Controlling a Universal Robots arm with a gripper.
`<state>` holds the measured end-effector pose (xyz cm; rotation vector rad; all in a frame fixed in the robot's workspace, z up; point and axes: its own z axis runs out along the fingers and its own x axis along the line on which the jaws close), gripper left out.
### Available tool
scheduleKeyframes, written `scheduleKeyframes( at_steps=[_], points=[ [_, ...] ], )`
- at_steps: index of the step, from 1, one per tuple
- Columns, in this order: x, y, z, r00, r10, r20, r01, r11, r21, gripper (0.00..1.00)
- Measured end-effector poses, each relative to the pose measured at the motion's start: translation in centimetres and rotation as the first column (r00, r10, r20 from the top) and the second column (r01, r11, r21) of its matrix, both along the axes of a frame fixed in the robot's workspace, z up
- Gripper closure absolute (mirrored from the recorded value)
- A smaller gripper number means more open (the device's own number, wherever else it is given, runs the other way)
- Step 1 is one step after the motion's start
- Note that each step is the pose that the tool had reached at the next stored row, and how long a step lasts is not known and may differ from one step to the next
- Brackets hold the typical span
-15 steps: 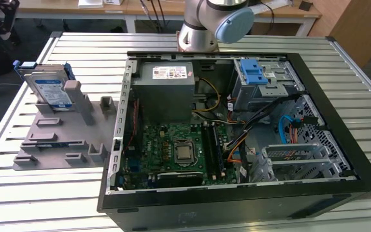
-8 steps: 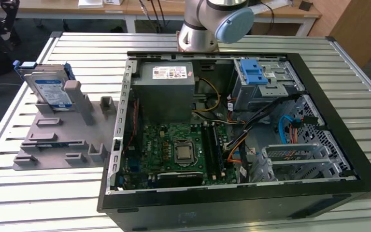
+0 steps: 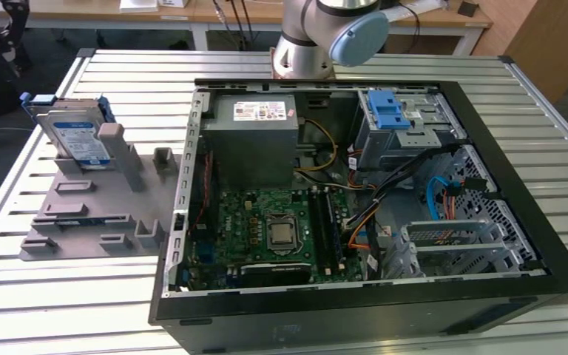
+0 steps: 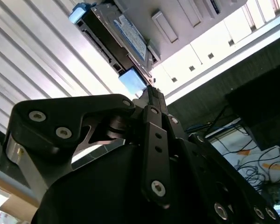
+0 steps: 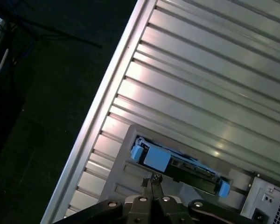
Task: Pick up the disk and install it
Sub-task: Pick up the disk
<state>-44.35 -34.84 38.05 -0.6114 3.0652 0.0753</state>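
Pick-up stage, I'd say: the disk (image 3: 75,137) stands on edge in the grey stand (image 3: 86,214), untouched. The gripper (image 5: 151,179) hangs clear of the stand, aimed at the disk, fingers seemingly pinched together, empty. Grasping calls for parting them first.

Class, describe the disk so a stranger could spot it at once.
Start at the open computer case on the slatted table. At the exterior view's left lies a grey plastic stand; the disk stands upright in it, silver with blue edges among grey posts.
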Motion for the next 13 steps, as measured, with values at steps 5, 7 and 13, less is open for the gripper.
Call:
scheduleKeyframes(
  at_steps=[5, 7, 13],
  points=[
    [0.0, 0.0, -0.03, 0.9967, 0.081, 0.0, -0.081, 0.9967, 0.0001, 0.89],
    [0.0, 0.0, -0.04, 0.9931, 0.117, 0.0001, -0.117, 0.9931, 0.0, 0.89],
    [-0.05, -0.17, -0.05, 0.9869, 0.161, -0.0001, -0.161, 0.9869, -0.0006, 0.89]
  ],
)
